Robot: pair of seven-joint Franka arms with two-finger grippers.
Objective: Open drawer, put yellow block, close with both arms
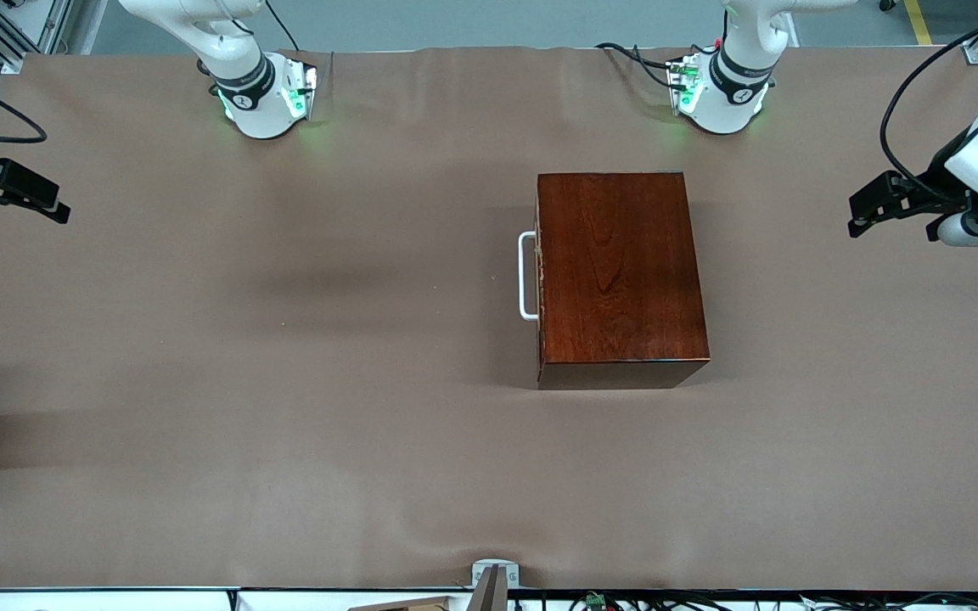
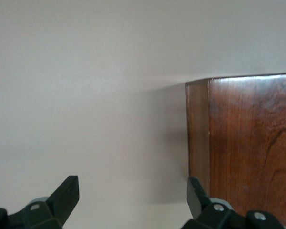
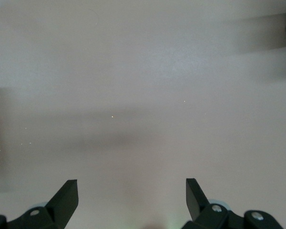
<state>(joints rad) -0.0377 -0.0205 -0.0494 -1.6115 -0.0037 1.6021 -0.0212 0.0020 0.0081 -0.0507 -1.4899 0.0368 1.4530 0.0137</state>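
box: dark reddish-brown wooden box (image 1: pixel 621 276) sits on the tabletop (image 1: pixel 285 382), toward the left arm's end, roughly mid-depth
drawer: shut flush in the box; its front faces the right arm's end
handle: white U-shaped handle (image 1: pixel 526 276) sticks out from the drawer front, nothing touching it
yellow block: can't see it in any view
left tool: left tool (image 1: pixel 879 204) hangs over the tabletop edge at the left arm's end, well apart from the box; fingers spread wide, holding nothing
left wrist view: left tool (image 2: pixel 133 198) over bare tabletop, one corner of the box (image 2: pixel 248 148) just beside one fingertip (image 2: pixel 196 193)
right tool: right tool (image 1: pixel 26 197) is over the tabletop edge at the right arm's end, well apart from box; fingers spread wide, nothing held
right wrist view: right tool (image 3: pixel 132 198) with only bare tabletop (image 3: pixel 143 95) under it
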